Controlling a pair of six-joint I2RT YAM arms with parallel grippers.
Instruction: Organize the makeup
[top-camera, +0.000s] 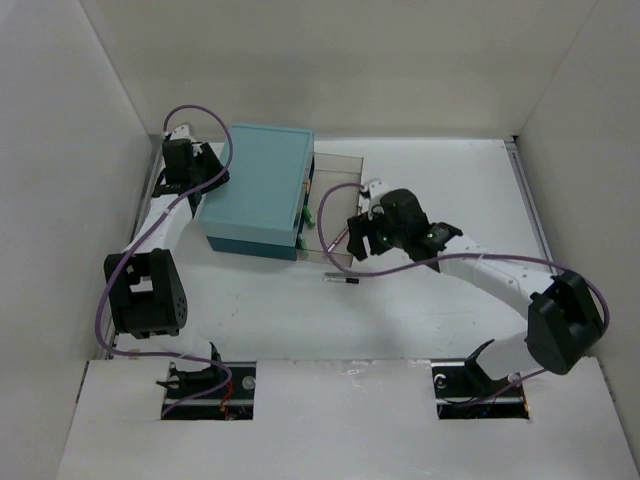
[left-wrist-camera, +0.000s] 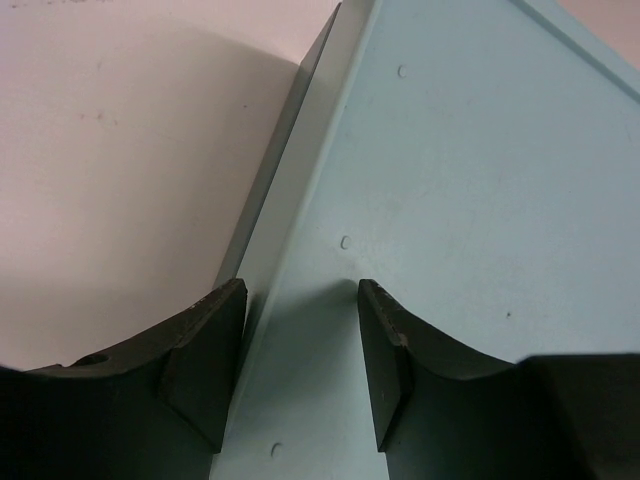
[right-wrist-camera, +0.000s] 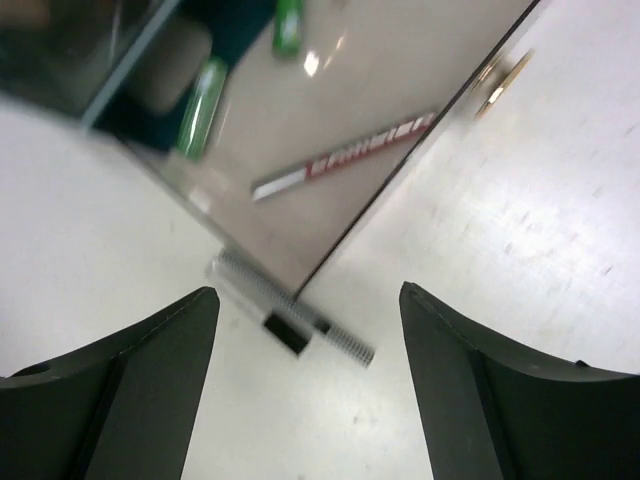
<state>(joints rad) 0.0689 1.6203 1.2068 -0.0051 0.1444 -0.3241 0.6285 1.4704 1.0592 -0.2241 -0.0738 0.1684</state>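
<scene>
A thin grey pencil (right-wrist-camera: 290, 318) with a black band lies on the table at the corner of a clear drawer tray (right-wrist-camera: 420, 120); it also shows in the top view (top-camera: 340, 281). A pink pencil (right-wrist-camera: 345, 155) and a green stick (right-wrist-camera: 200, 105) lie inside the tray. My right gripper (right-wrist-camera: 305, 300) is open and empty, well above the table, behind and to the right of the grey pencil; in the top view (top-camera: 355, 240) it hovers over the tray's near corner. My left gripper (left-wrist-camera: 300, 300) is open, its jaws straddling the far left edge of the teal box (left-wrist-camera: 470, 180). The sponge, tube and packet are hidden.
The teal box (top-camera: 258, 190) stands at the back left with the clear tray (top-camera: 338, 170) pulled out to its right. A small gold handle is fixed to the outside of the tray wall. White walls enclose the table.
</scene>
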